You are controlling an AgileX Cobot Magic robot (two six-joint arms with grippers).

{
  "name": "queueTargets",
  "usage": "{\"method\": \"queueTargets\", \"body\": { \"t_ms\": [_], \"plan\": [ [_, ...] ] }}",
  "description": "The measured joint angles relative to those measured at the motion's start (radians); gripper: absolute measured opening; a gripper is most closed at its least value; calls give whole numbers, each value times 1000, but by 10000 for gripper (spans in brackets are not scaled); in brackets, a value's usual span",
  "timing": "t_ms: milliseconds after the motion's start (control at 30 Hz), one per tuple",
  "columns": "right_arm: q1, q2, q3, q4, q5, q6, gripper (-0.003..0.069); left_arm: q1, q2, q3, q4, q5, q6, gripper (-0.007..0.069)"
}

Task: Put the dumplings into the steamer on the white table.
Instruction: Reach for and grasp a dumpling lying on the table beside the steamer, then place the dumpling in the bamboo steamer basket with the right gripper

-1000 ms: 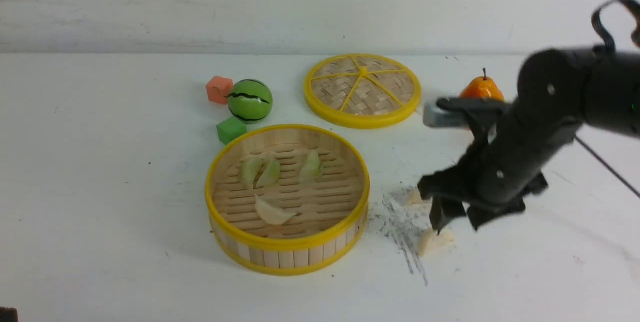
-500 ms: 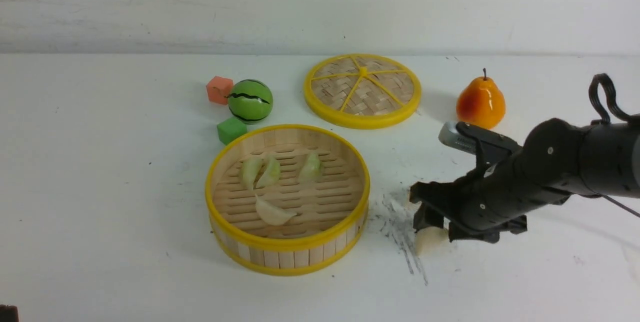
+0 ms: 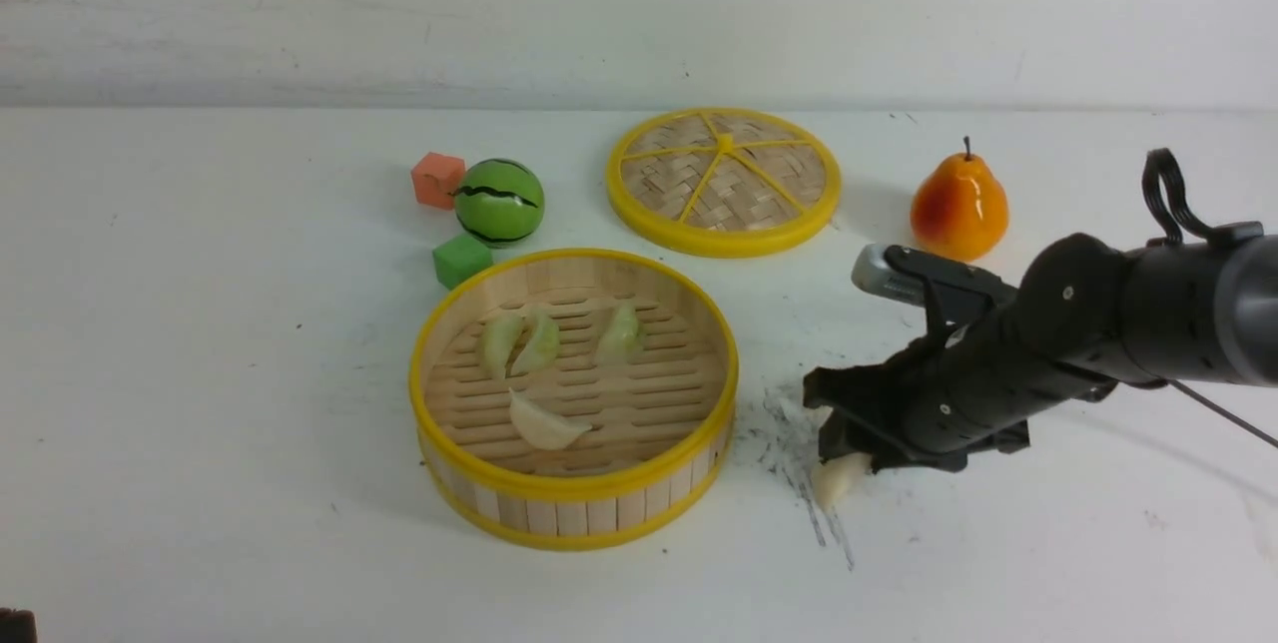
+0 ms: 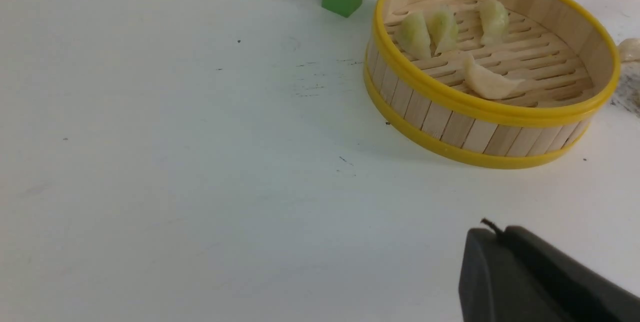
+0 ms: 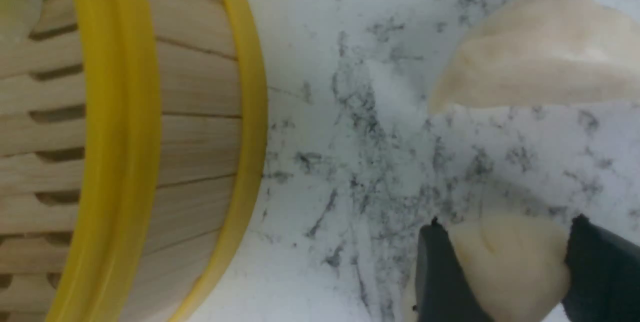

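The steamer [image 3: 569, 513] stands mid-table on the white table [image 3: 200, 373]. It holds three green dumplings [image 3: 539, 341] and one cream dumpling [image 3: 542, 423]. My right gripper [image 3: 844, 443] is low over the scuff marks [image 3: 789, 443], right of the steamer. In the right wrist view the gripper [image 5: 505, 232] is shut on a cream dumpling [image 5: 505, 262], close to the tabletop. That dumpling also shows in the front view [image 3: 834, 478]. Another cream dumpling [image 5: 540, 62] lies just beyond it. My left gripper [image 4: 492, 232] is shut and empty, away from the steamer [image 4: 475, 142]; it is out of the front view.
The flat woven lid [image 3: 724, 179] lies behind the steamer. A toy pear [image 3: 958, 204] stands at the back right. A watermelon ball [image 3: 499, 201], an orange cube [image 3: 437, 179] and a green cube [image 3: 461, 259] sit behind the steamer on the left.
My right arm has come down and swung low towards the steamer. Its jaws have closed on the cream dumpling, which has shifted a little left.
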Motion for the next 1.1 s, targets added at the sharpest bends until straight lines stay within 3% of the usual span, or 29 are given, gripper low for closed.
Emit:
{"method": "queueTargets", "body": {
  "t_ms": [133, 233, 367, 467, 600, 667, 733, 967, 1100],
  "plan": [
    [0, 1, -35, -1, 81, -76, 318, 0, 0, 0, 0, -3, 0, 10],
    [0, 1, -59, -3, 122, -86, 356, 0, 0, 0, 0, -3, 0, 13],
    [6, 2, -83, -8, 175, -70, 471, 0, 0, 0, 0, -3, 0, 14],
    [30, 19, -84, -18, 183, -52, 484, 0, 0, 0, 0, -4, 0, 16],
    [65, 41, -92, -31, 151, -51, 413, 0, 0, 0, 0, -4, 0, 16],
    [76, 48, -94, -43, 132, -51, 293, 0, 0, 0, 0, -4, 0, 16],
    [76, 48, -93, -60, 131, -48, 227, 0, 0, 0, 0, -4, 0, 17],
    [78, -28, -94, -214, 234, -46, 235, 0, 0, 0, 0, -4, 0, 20],
    [78, -120, -161, -225, 292, -45, 235, 0, 0, 0, 0, -4, 0, 25]
  ]
}}
